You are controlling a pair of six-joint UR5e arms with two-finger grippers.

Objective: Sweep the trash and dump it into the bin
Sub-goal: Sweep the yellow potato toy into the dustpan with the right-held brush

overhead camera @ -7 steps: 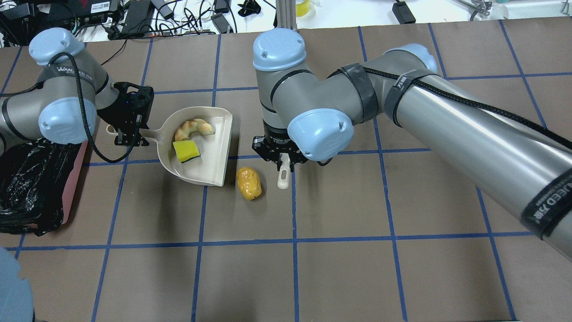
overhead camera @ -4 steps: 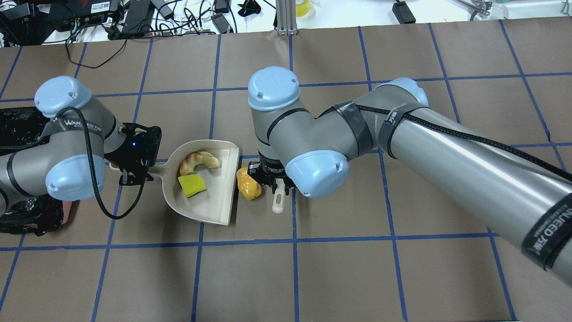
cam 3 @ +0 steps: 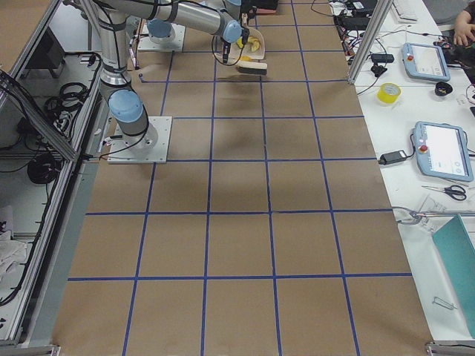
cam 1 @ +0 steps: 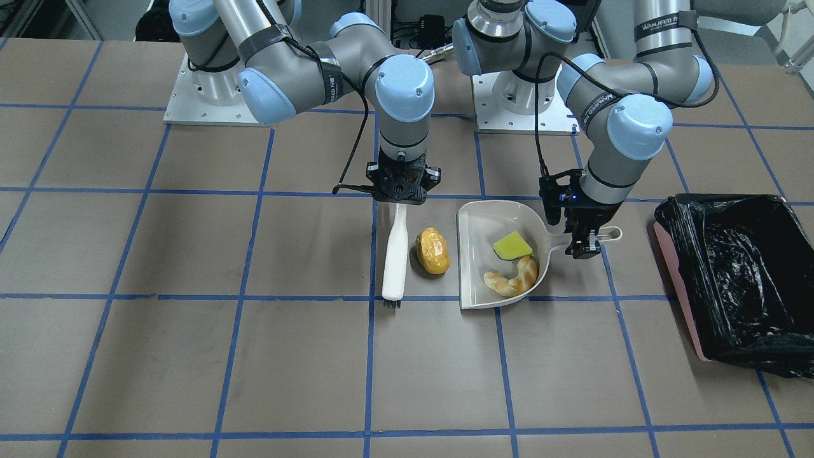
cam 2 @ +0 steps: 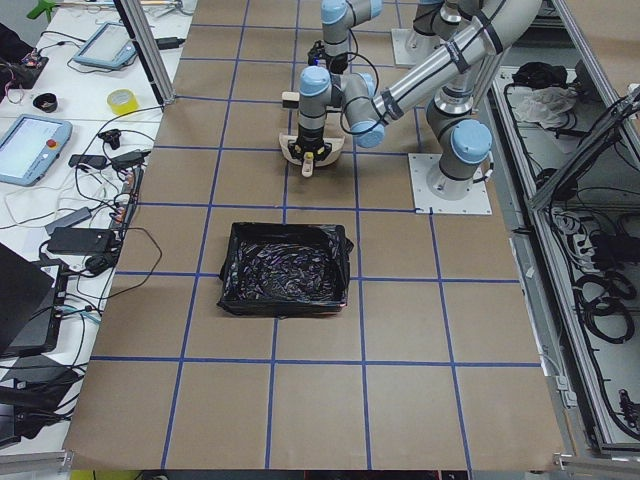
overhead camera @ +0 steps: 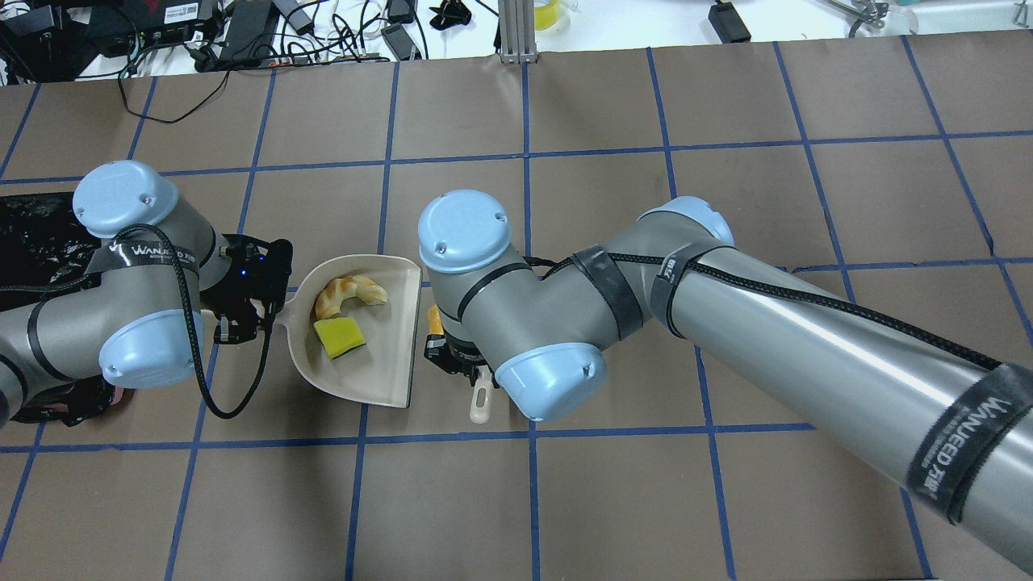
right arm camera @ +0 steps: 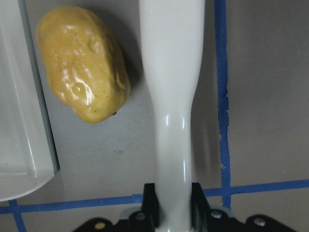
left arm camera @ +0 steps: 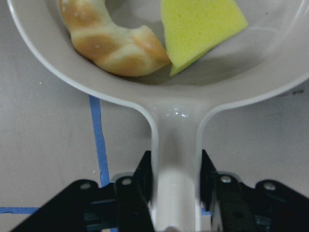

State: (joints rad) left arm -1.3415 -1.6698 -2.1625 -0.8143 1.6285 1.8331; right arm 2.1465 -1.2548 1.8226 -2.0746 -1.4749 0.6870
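Observation:
My left gripper point(cam 1: 582, 230) is shut on the handle of the cream dustpan point(cam 1: 474, 254), which rests on the table. The croissant piece point(cam 1: 512, 278) and the yellow-green wedge point(cam 1: 512, 245) lie in the pan, as the left wrist view shows, croissant point(left arm camera: 111, 41) beside wedge point(left arm camera: 198, 29). My right gripper point(cam 1: 399, 194) is shut on a white brush point(cam 1: 394, 254). The golden-brown potato lump point(cam 1: 432, 250) sits on the table between brush and pan mouth, close to the brush point(right arm camera: 171, 96) and apart from the pan edge point(right arm camera: 19, 96). From overhead, only a sliver of the potato point(overhead camera: 435, 317) shows.
The pink bin with its black bag point(cam 1: 738, 273) stands on the robot's left, beyond the dustpan handle; from overhead, part of the bin point(overhead camera: 32, 234) shows behind my left arm. Cables and devices line the far table edge point(overhead camera: 242, 32).
Both arms have moved toward the robot. The dustpan came nearer. The brush swung in toward the pan but has not yet moved the potato.

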